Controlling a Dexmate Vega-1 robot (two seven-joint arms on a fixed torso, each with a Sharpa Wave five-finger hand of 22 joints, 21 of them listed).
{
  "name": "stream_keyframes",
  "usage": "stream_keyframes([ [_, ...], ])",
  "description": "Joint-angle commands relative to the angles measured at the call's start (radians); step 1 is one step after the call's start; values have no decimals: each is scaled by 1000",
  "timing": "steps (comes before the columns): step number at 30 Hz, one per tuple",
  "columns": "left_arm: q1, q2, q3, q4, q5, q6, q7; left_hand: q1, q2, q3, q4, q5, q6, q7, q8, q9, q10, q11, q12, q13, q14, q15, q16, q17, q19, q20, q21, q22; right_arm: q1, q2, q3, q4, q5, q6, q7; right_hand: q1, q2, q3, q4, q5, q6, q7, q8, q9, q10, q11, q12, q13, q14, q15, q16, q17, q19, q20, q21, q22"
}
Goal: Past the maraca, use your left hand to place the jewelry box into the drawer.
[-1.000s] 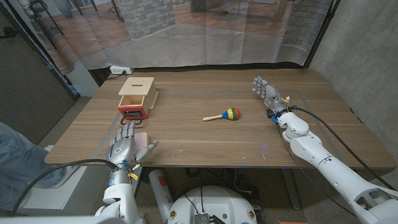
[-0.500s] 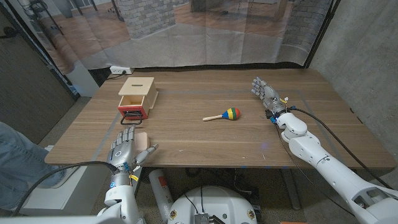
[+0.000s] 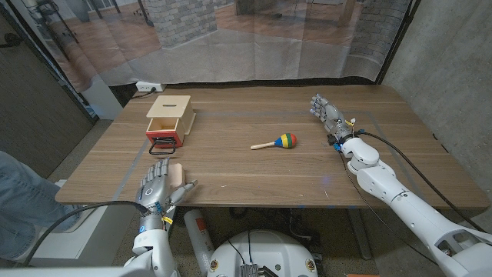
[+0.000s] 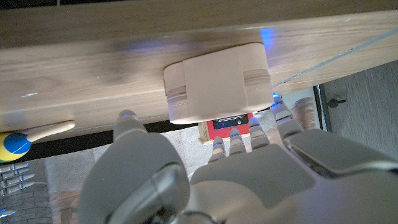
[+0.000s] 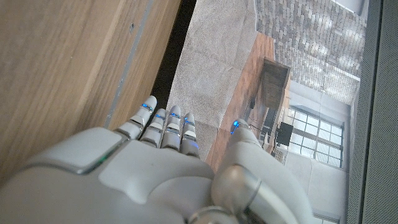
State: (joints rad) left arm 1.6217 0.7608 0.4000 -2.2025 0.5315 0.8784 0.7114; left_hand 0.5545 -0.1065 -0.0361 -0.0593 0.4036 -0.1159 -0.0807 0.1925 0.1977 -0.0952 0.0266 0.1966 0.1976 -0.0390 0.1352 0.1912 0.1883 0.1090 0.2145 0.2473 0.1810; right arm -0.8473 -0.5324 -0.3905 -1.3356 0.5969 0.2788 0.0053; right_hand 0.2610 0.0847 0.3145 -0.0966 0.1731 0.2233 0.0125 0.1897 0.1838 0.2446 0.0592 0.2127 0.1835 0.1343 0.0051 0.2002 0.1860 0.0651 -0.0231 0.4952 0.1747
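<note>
Over at the near left edge of the table, the left robot hand sits low, fingers spread and reaching toward the jewelry box, thumb out to the side. That pale pink box lies on the wood beside the fingers, between them and the thumb; from the head view I cannot tell whether they touch it. The left wrist view shows the same box, rounded corners and a zip seam around it, with the robot hand wide apart behind it and nothing gripped. Further back on the left stands the drawer, a light wooden box with a slot in its top and a red front with a dark handle, pulled out toward the robot. The jewelry box is near it but in front, clearly outside it. Moving to the middle, the maraca lies on its side, striped head to the right, wooden handle pointing left, well apart from both hands. On the right, the right robot hand is held up above the table at the far side, fingers extended and loosely apart, holding nothing, a black cable trailing from its wrist.
</note>
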Motion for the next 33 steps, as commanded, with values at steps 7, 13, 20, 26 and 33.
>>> stream_keyframes([
  [7,-35,9,32,19,-76,16,24,15,4,-7,-2,13,5,1,8,2,3,-4,11,5,5,-10,5,3,8,4,-3,4,18,8,0,15,1,-6,-4,3,7,1,-8,5,6,-5,5,4,4,-8,2,3,8,4,-3,4,13,4,-6,1],
  [13,-34,4,36,20,-88,21,51,69,50,17,-17,27,23,-5,18,2,11,-12,18,6,60,-42,24,5,60,0,8,10,24,16,-3,26,3,-4,-2,3,7,1,-9,5,5,-5,5,4,4,-8,2,3,7,3,-4,3,13,4,-8,2],
  [20,-45,0,51,30,-93,22,76,213,115,72,-71,18,106,-16,47,9,72,-42,41,10,183,-80,54,16,254,-2,70,19,25,21,-4,27,4,-8,-9,4,7,2,-10,6,5,-6,4,4,5,-9,2,3,8,4,-4,3,15,5,-11,2],
  [26,-64,-4,65,36,-99,37,79,370,142,128,-99,-46,278,-39,112,25,213,-85,79,23,311,-123,78,30,443,-2,119,12,22,18,-3,24,4,-17,-16,5,7,2,-11,6,8,-4,6,4,7,-5,2,3,10,3,-4,3,17,7,-13,2],
  [33,-79,-11,72,37,-108,51,89,484,176,183,-98,-128,470,-53,202,47,360,-130,120,43,436,-161,105,45,573,-13,146,6,20,16,-6,24,4,-20,-10,5,7,3,-11,6,10,-5,6,4,6,-7,2,3,11,5,-3,3,19,7,-16,2],
])
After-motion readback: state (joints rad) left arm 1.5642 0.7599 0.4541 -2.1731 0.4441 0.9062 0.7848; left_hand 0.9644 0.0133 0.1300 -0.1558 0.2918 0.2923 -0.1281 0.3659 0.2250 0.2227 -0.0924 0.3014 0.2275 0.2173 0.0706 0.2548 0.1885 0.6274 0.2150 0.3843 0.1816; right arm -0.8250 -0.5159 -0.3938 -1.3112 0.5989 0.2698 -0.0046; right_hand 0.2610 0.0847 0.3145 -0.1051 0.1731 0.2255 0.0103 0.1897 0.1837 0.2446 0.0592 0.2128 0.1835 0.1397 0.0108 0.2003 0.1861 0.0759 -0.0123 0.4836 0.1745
